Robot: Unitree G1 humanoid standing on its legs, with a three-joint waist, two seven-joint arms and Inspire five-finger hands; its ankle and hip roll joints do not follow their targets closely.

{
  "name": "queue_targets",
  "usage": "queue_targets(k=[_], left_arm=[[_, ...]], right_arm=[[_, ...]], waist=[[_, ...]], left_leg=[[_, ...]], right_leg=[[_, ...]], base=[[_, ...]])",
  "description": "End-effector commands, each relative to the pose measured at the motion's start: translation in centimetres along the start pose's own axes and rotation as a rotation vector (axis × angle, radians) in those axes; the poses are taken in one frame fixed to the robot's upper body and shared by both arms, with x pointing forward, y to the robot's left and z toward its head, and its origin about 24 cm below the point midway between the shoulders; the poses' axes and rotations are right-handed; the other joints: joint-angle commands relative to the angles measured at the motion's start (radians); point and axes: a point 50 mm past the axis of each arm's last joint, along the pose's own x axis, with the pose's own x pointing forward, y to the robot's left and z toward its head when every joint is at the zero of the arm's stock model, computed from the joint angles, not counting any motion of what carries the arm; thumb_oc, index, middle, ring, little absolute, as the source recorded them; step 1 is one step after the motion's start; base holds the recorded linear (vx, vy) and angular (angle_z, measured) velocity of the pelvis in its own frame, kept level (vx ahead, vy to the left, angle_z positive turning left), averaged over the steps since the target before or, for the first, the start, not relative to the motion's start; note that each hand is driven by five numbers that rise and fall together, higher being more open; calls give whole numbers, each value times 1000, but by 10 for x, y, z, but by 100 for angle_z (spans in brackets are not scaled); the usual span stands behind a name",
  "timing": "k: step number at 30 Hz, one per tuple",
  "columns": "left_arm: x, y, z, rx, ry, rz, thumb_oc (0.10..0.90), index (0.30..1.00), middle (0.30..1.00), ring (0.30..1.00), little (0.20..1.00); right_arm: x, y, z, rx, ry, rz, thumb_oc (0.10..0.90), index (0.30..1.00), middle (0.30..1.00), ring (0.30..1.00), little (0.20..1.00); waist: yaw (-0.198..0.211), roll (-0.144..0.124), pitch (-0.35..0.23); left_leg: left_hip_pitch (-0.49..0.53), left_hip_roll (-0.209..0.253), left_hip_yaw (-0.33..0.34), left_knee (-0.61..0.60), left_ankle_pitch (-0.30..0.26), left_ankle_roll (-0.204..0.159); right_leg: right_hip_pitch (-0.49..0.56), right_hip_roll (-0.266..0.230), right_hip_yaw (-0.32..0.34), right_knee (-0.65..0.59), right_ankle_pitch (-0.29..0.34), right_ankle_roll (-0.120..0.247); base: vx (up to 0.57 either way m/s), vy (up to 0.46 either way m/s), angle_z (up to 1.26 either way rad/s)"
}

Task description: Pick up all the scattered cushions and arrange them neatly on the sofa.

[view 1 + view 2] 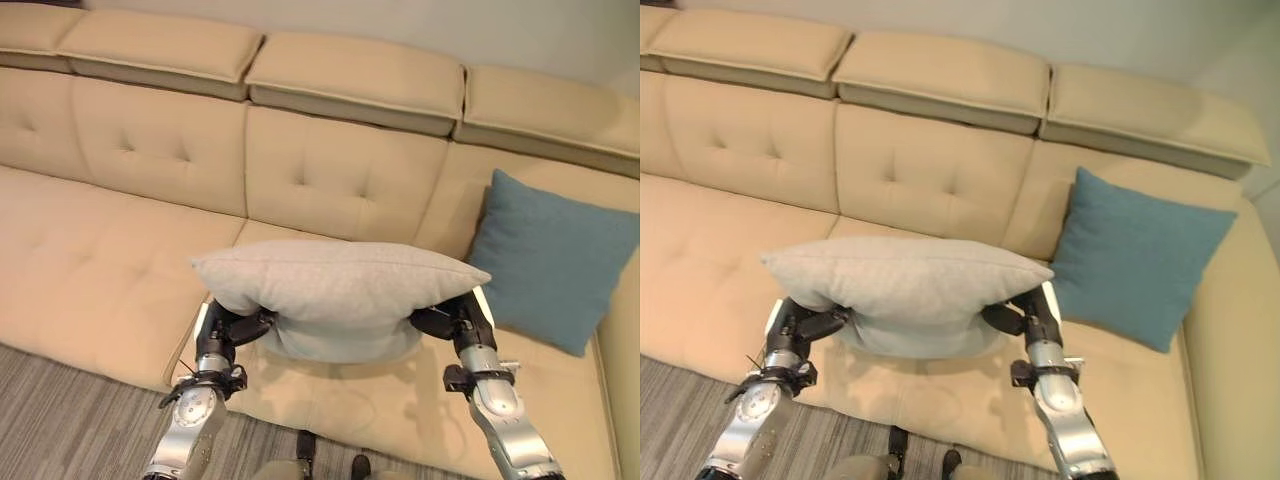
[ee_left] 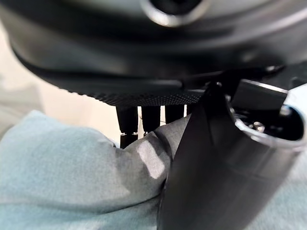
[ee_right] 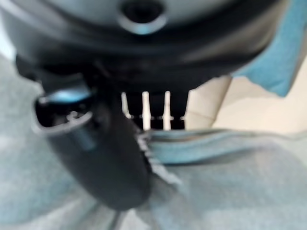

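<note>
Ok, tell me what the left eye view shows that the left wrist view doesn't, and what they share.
Left eye view alone: the beige sofa with its tufted back, the blue cushion leaning at the sofa's right end, the striped rug, and the right hand gripping the grey cushion's right end. Left wrist view alone: up close, the thumb pressing into the fabric opposite the fingers, bunching it into a fold. Both: the left hand shut on the grey cushion, held above the seat.
</note>
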Motion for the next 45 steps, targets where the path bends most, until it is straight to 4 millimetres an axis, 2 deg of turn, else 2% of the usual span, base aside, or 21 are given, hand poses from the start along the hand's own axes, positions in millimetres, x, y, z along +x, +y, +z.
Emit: queue_targets(k=[1,2,3,8,9,12,15,20,25,31,33,34,38,39,40,41,42,43,45], left_arm=[[4,-46,62,-66,-347,-228,400,300,300,300,300],[4,-46,62,-66,-347,-228,400,300,300,300,300],[4,-48,64,-67,-357,-241,400,300,300,300,300],[4,-48,64,-67,-357,-241,400,300,300,300,300],[6,-54,68,-51,-379,-250,400,300,300,300,300],[10,-60,73,-9,-405,-246,400,300,300,300,300],[13,-61,77,4,-427,-233,400,300,300,300,300],[27,-65,89,23,-473,-197,400,300,300,300,300],[44,-73,103,34,-513,-177,400,300,300,300,300],[47,-75,112,28,-542,-176,400,300,300,300,300],[46,-73,111,27,-539,-173,400,300,300,300,300],[44,-74,109,15,-533,-180,400,300,300,300,300],[39,-76,103,-5,-515,-203,400,300,300,300,300],[36,-78,96,-11,-487,-226,400,300,300,300,300],[36,-78,96,-11,-486,-226,400,300,300,300,300],[34,-77,94,-21,-477,-236,400,300,300,300,300],[30,-75,90,-35,-465,-243,400,300,300,300,300],[29,-74,90,-35,-465,-243,400,300,300,300,300],[27,-74,86,-51,-440,-239,400,300,300,300,300]], right_arm=[[15,24,67,81,-363,105,400,300,300,300,300],[15,24,67,81,-363,105,400,300,300,300,300],[14,22,64,76,-351,99,400,300,300,300,300],[14,22,64,76,-352,99,400,300,300,300,300],[13,20,64,64,-355,89,400,300,300,300,300],[17,24,66,83,-354,74,400,300,300,300,300],[20,29,67,96,-355,77,400,300,300,300,300],[38,42,77,89,-382,107,400,300,300,300,300],[54,47,95,76,-435,89,400,300,300,300,300],[56,45,101,75,-453,75,400,300,300,300,300],[55,44,99,74,-447,73,400,300,300,300,300],[52,42,96,68,-441,72,400,300,300,300,300],[46,34,87,50,-413,51,400,300,300,300,300],[41,27,77,42,-380,36,400,300,300,300,300],[41,27,77,42,-379,36,400,300,300,300,300],[39,25,74,30,-369,36,400,300,300,300,300],[37,24,70,24,-354,46,400,300,300,300,300],[37,24,70,24,-353,47,400,300,300,300,300],[33,24,60,30,-308,51,400,300,300,300,300]], waist=[[1,-25,-99],[1,-25,-99],[-7,-30,-102],[-7,-30,-102],[-15,-36,-126],[-25,-19,-133],[-23,-14,-133],[-9,-4,-125],[-12,4,-102],[-13,-1,-92],[-14,-3,-90],[-20,2,-79],[-30,9,-73],[-34,4,-70],[-37,5,-71],[-37,-1,-64],[-37,-10,-51],[-37,-9,-52],[-31,-21,-63]], left_leg=[[-14,37,-33,68,-140,-71],[-13,38,-33,67,-140,-71],[-11,30,-39,57,-133,-71],[-11,30,-39,57,-133,-71],[23,17,-29,-8,-125,-80],[49,23,-36,-59,-108,-91],[40,25,-36,-59,-104,-97],[1,32,-48,-59,-91,-111],[-42,37,-75,-59,-73,-128],[-53,31,-92,-59,-72,-128],[-49,27,-98,-59,-76,-123],[-39,26,-104,-59,-78,-116],[-26,13,-103,-48,-74,-120],[-48,2,-108,39,-100,-137],[-53,2,-111,49,-106,-138],[-71,4,-105,107,-123,-151],[-115,20,-103,206,-147,-169],[-119,21,-104,214,-152,-170],[-140,92,-130,167,-125,-169]], right_leg=[[47,-63,-66,-178,177,11],[49,-63,-67,-178,177,11],[59,-62,-69,-234,186,17],[59,-62,-69,-234,186,17],[90,-51,-67,-310,212,18],[129,-35,-84,-388,229,14],[139,-31,-95,-420,238,17],[115,-19,-99,-427,221,15],[80,-2,-93,-427,210,5],[80,3,-91,-427,202,0],[96,3,-88,-427,203,-3],[97,2,-73,-385,189,-12],[91,13,-36,-342,159,-29],[109,4,-51,-347,150,-40],[111,4,-55,-348,149,-40],[122,-4,-65,-349,146,-43],[144,-17,-73,-346,140,-43],[144,-16,-74,-346,140,-43],[169,-31,-72,-352,140,-23]], base=[[70,-11,-16],[65,-4,-23],[63,-3,-16],[43,-9,19],[233,-69,9],[154,-46,2],[21,-12,-1],[-19,0,-1],[-16,15,26],[28,2,16],[38,-16,17],[13,-11,13],[43,-12,14],[50,-35,33],[21,-37,42],[-49,40,67],[-49,41,62],[-20,106,50],[106,182,12]])
